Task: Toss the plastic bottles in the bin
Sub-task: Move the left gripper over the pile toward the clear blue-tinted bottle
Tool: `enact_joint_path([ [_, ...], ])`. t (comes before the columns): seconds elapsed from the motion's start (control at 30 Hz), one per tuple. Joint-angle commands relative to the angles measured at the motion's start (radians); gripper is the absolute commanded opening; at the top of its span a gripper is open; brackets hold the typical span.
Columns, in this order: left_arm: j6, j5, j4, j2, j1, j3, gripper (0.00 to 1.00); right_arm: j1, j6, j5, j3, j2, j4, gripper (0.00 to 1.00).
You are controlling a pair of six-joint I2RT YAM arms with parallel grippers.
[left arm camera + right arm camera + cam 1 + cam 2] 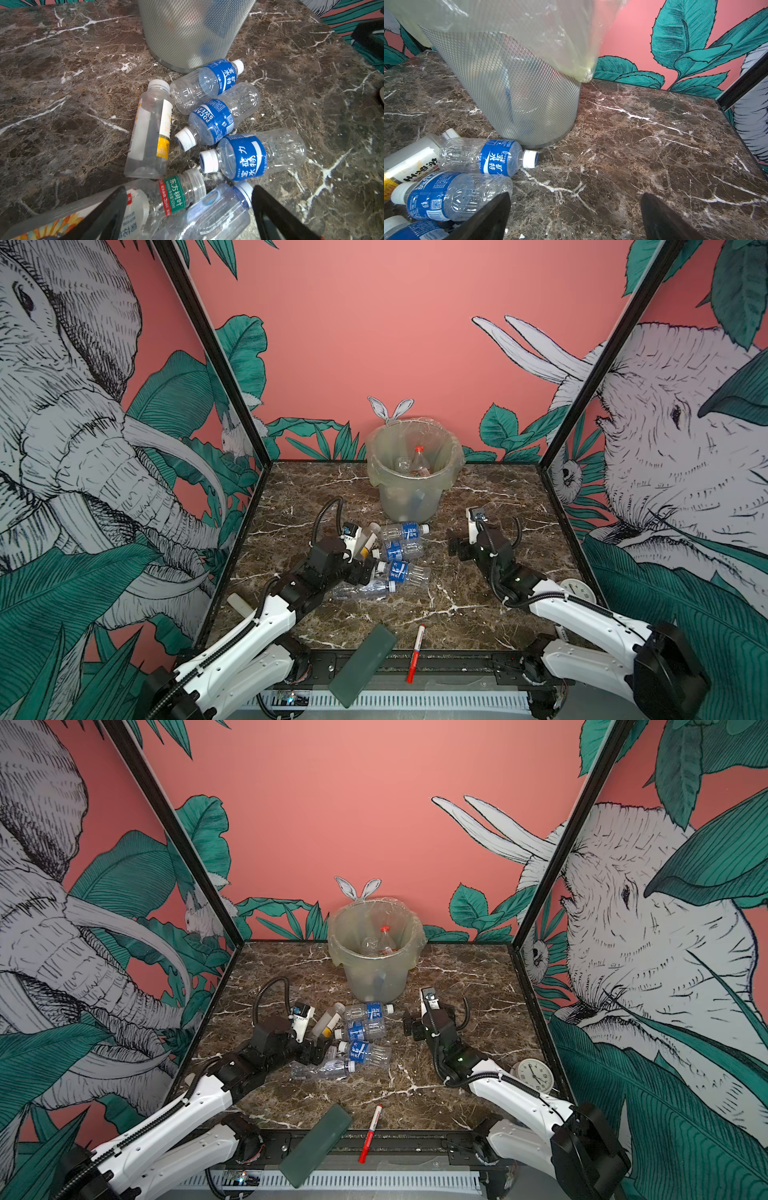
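Observation:
Several plastic bottles lie in a heap on the marble in front of the bin. Three have blue labels; one is yellow-white. My left gripper stands open over the near end of the heap. A green-and-red labelled bottle and a clear white-capped bottle lie between its fingers, not clamped. My right gripper is open over bare marble, right of the heap. A red-capped bottle stands inside the bin.
A dark green slab and a red-and-white marker lie over the table's front edge. A white clock sits at the right edge behind my right arm. Black frame posts and walls close in the sides and back.

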Motion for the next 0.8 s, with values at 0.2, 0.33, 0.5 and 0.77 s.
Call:
enact_joint_path([
  [0.2, -0.027, 0.042, -0.201, -0.071, -0.012, 0.0, 0.94, -0.013, 0.042, -0.033, 0.052, 0.077, 0.004, 0.99],
  [0.33, -0.073, 0.055, -0.208, -0.076, -0.025, -0.02, 0.94, -0.018, 0.048, -0.036, 0.056, 0.082, -0.002, 0.99],
  [0.5, -0.134, 0.061, -0.228, -0.055, -0.03, -0.037, 0.95, -0.027, 0.06, -0.039, 0.06, 0.084, -0.016, 0.99],
  [0.77, -0.179, 0.054, -0.207, -0.025, -0.03, -0.074, 0.97, -0.035, 0.065, -0.06, 0.064, 0.088, -0.02, 0.99],
])
